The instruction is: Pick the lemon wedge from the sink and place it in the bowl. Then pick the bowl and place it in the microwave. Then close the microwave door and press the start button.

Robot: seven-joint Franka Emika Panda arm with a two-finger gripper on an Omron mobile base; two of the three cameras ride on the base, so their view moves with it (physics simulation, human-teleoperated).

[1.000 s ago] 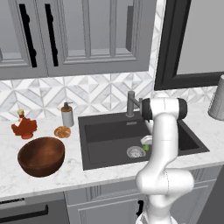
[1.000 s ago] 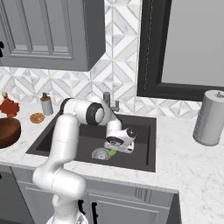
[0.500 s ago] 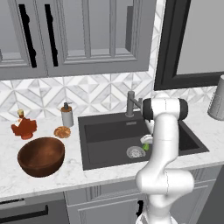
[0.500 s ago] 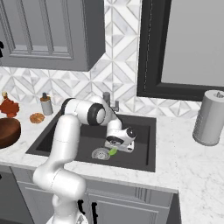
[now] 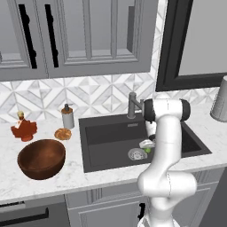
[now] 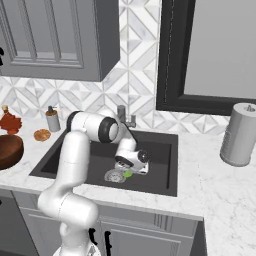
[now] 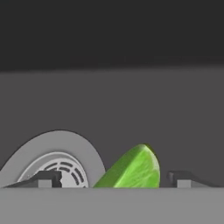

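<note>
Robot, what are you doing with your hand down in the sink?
The arm is reaching down into the sink to get the green lemon wedge. The gripper is open, with one finger on each side of the wedge, right beside the drain. It has not grabbed it yet. The bowl it should go in waits on the counter to the left of the sink.

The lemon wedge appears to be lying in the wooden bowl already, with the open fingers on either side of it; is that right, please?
Not quite. The lemon wedge lies on the floor of the sink, beside the drain, not in the bowl. The hand view shows it between the open fingers; the left base view shows the bowl holding nothing.
</note>
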